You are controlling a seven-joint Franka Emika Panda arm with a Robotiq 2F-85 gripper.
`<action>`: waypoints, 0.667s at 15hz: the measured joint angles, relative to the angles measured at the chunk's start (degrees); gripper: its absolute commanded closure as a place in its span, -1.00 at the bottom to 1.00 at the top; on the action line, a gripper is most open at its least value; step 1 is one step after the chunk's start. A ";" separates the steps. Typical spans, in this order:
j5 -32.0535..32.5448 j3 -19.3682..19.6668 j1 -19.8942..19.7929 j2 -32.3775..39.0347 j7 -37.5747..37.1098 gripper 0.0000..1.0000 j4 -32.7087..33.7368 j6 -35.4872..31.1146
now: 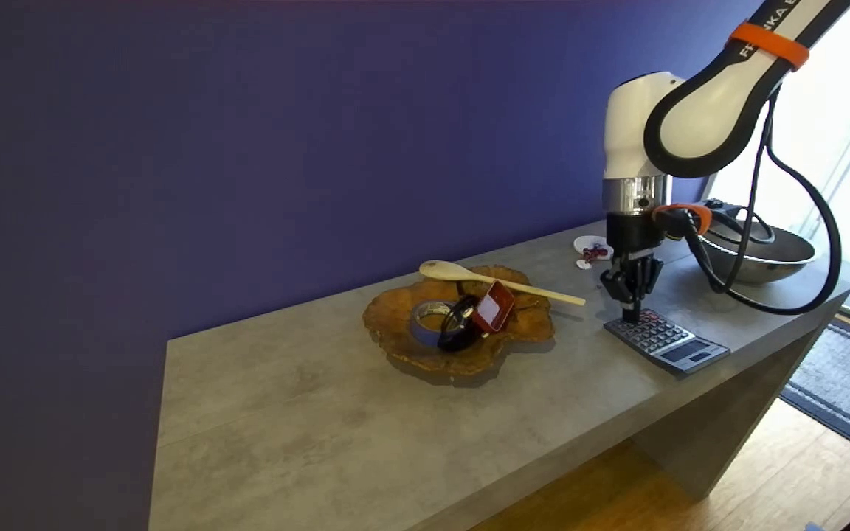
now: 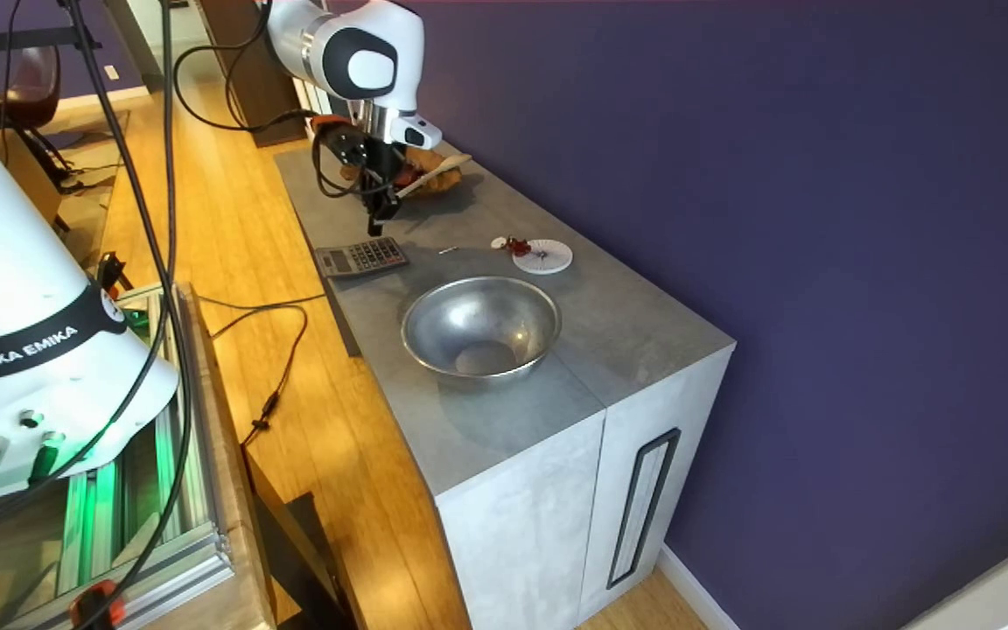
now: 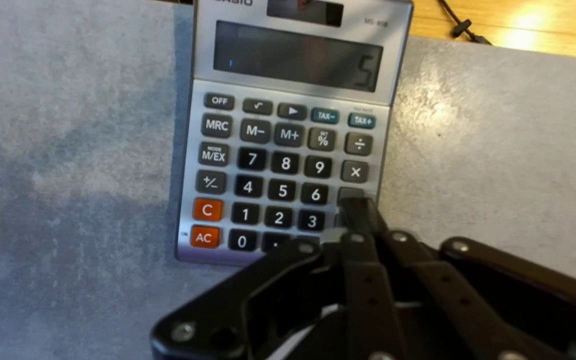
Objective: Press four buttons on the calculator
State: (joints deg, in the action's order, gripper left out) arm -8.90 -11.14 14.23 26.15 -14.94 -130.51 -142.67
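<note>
The calculator (image 3: 283,150) lies flat on the grey table, its silver face filling the upper middle of the wrist view. Its display (image 3: 295,57) reads 5. Dark and orange buttons (image 3: 282,190) cover the lower face in rows. My gripper (image 3: 360,205) is shut with nothing between its fingers, the tips together over the right-hand column, just below the × key. They partly cover a grey key (image 3: 351,193) there and hide others beneath. In both exterior views the gripper (image 1: 631,316) points down at the calculator (image 2: 362,257). I cannot tell whether the tips touch a key.
A metal bowl (image 2: 482,328) stands near the calculator. A small white dish (image 2: 543,256) with a red item sits toward the wall. A wooden tray (image 1: 395,324) holds a tape roll (image 1: 425,324), a red box (image 1: 493,306) and a wooden spoon (image 1: 499,280). The table's front edge runs close to the calculator.
</note>
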 measured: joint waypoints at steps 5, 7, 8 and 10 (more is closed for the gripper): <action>0.01 0.26 0.00 1.25 0.01 1.00 0.21 -1.41; 0.01 0.26 0.01 1.51 0.03 1.00 0.27 -1.56; 0.01 0.26 0.02 1.57 0.04 1.00 0.27 -1.56; 0.01 0.27 0.06 1.63 0.04 1.00 0.27 -1.56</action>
State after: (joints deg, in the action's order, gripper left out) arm -8.89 -10.87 14.29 27.78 -14.90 -130.24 -144.23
